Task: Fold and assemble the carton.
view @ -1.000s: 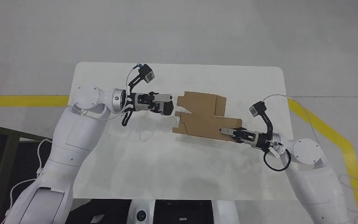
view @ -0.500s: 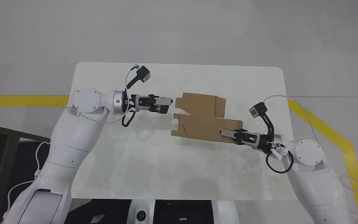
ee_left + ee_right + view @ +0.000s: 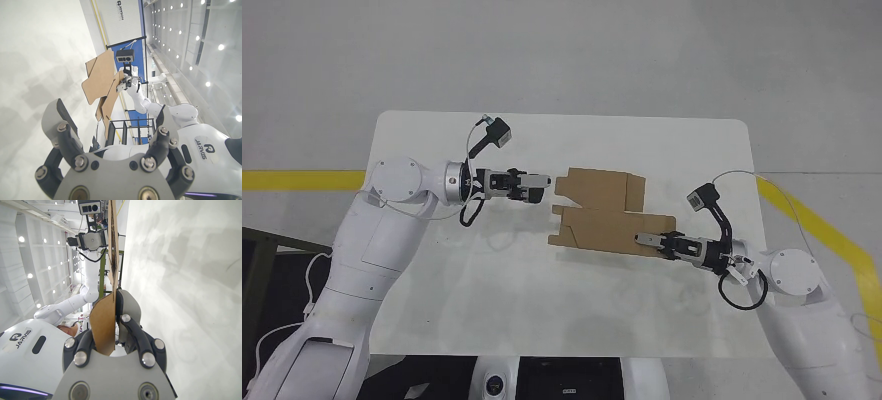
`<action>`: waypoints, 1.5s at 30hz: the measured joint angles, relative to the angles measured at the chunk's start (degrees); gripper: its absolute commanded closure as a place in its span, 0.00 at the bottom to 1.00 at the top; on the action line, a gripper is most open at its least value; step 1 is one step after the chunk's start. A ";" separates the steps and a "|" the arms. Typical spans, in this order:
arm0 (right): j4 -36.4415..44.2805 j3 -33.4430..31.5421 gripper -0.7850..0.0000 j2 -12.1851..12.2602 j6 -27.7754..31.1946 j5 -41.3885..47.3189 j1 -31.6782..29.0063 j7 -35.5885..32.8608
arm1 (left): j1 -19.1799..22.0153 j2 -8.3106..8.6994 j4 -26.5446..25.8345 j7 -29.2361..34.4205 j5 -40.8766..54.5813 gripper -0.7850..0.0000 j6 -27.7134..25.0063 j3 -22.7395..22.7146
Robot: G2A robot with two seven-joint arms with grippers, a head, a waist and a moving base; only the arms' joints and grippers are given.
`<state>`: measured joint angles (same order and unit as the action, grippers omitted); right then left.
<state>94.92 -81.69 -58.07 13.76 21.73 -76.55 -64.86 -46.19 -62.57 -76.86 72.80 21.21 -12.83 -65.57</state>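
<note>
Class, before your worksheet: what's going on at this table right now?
A two-armed robot is working on a carton that is a flat, unfolded sheet. The right gripper is shut on one corner and appears to hold it just above the white table. The left gripper is open, just short of the carton's opposite edge and not touching it. No fold is made yet.

- Printed in dark capitals beside a round logo on the white wall panel [image 3: 113, 24]: one short word, turned sideways in the left wrist view.
- Painted along the floor: a yellow stripe [image 3: 302, 180].
</note>
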 measured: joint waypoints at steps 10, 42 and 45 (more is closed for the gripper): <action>0.81 0.39 1.00 0.03 -0.59 -0.69 0.01 0.43 | 1.55 -0.05 4.21 4.18 3.32 0.00 -1.26 1.05; -1.11 3.66 1.00 0.55 -2.05 -3.42 1.77 0.18 | 6.64 -2.59 11.77 7.45 15.53 0.00 -3.42 5.84; -1.38 3.85 1.00 0.63 -2.17 -5.25 1.77 1.15 | 6.92 -2.47 11.34 7.78 15.12 0.00 -3.07 5.46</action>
<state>93.54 -77.85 -57.44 11.59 16.48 -74.78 -63.70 -39.26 -65.04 -65.52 80.58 36.32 -15.89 -60.11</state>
